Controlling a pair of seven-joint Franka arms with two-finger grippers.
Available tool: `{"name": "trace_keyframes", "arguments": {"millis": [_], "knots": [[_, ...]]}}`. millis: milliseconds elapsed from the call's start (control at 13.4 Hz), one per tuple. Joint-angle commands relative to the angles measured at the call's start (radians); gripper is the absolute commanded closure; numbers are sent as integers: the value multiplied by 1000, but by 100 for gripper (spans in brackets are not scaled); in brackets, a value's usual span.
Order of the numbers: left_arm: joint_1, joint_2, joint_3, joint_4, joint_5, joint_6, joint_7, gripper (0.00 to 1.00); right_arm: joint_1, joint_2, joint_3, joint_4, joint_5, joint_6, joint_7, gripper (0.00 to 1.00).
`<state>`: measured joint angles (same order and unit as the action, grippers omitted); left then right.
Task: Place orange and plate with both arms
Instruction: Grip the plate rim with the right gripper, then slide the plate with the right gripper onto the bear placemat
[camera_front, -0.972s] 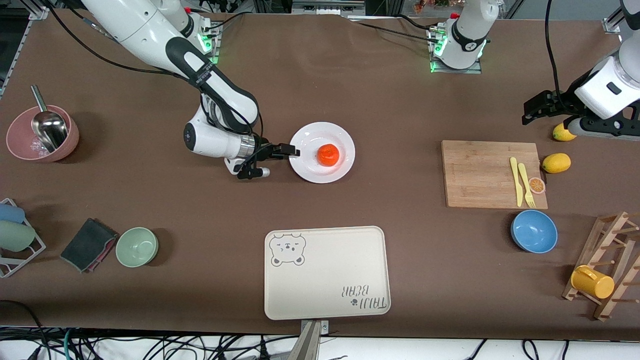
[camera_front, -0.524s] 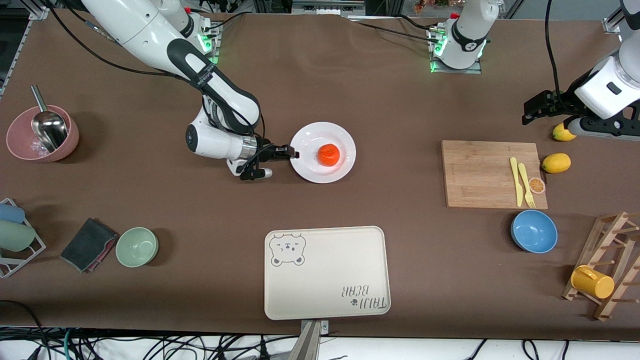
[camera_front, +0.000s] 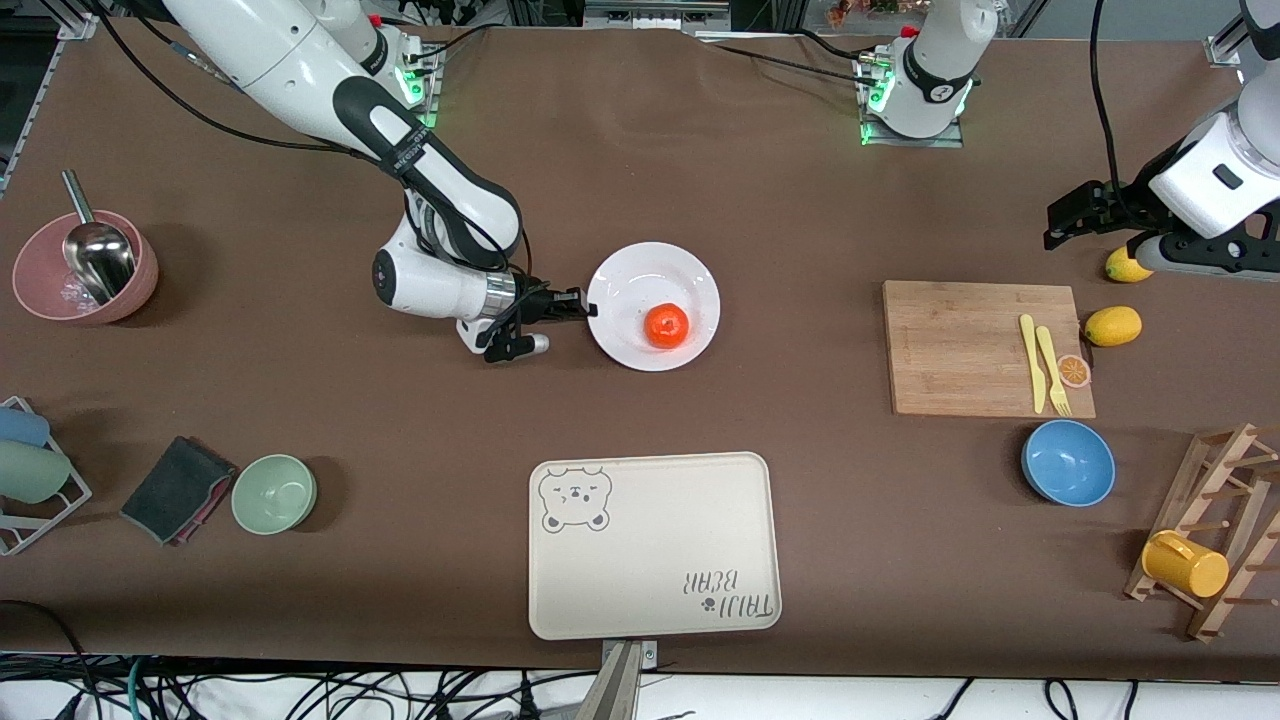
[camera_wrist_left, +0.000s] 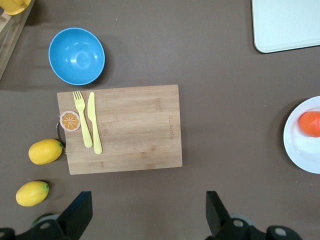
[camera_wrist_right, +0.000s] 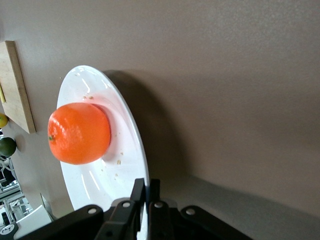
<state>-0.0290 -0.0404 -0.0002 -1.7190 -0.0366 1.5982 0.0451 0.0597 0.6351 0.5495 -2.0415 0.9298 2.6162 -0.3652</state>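
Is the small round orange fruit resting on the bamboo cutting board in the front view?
No, the small round orange fruit sits on the round white plate, well apart from the bamboo cutting board.

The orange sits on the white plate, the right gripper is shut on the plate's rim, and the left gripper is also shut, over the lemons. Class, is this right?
Not quite. The left gripper is open, its jaws wide apart in the left wrist view. The rest holds: the orange sits on the plate, whose rim the right gripper has pinched, and the left gripper hangs over the lemons.
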Motion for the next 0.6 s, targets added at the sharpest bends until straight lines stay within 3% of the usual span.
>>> {"name": "trace_keyframes", "arguments": {"millis": [0,524], "knots": [[-5,16,0,35,18,-24,5,0,-15,18,3,32,17,2,-27,100],[-5,16,0,35,18,-24,5,0,-110,-5,0,157,47,-126,-23,100]]}}
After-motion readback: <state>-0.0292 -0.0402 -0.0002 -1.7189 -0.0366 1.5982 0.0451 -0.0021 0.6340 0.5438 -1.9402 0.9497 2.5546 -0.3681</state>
